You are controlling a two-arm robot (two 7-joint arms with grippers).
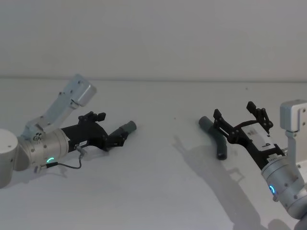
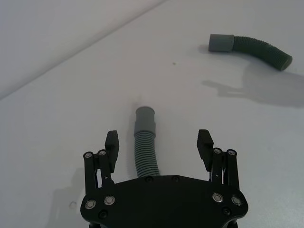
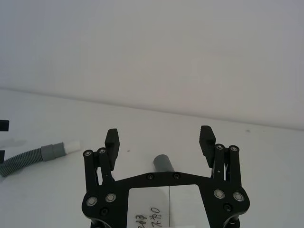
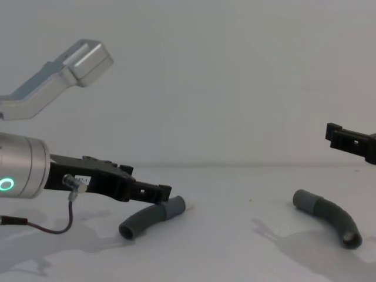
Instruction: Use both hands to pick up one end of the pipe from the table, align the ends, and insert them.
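Your left gripper [image 2: 159, 142] sits low over the table [image 1: 158, 191], jaws spread wide with nothing clamped. The left hose piece [image 2: 145, 147] runs up between them, nearer one finger than the other and touching neither. Its smooth cuff [image 2: 145, 121] pokes out just past the fingertips. Your right gripper [image 3: 159, 137] is spread just as wide and is empty too, held above the table. The right hose piece [image 1: 216, 136] lies below the gap between those jaws, its wide grey cuff [image 3: 164, 164] showing just behind the fingertips. Farther off, beyond the right jaws and to one side, the left piece ends in a pale whitish tip [image 3: 72, 146].
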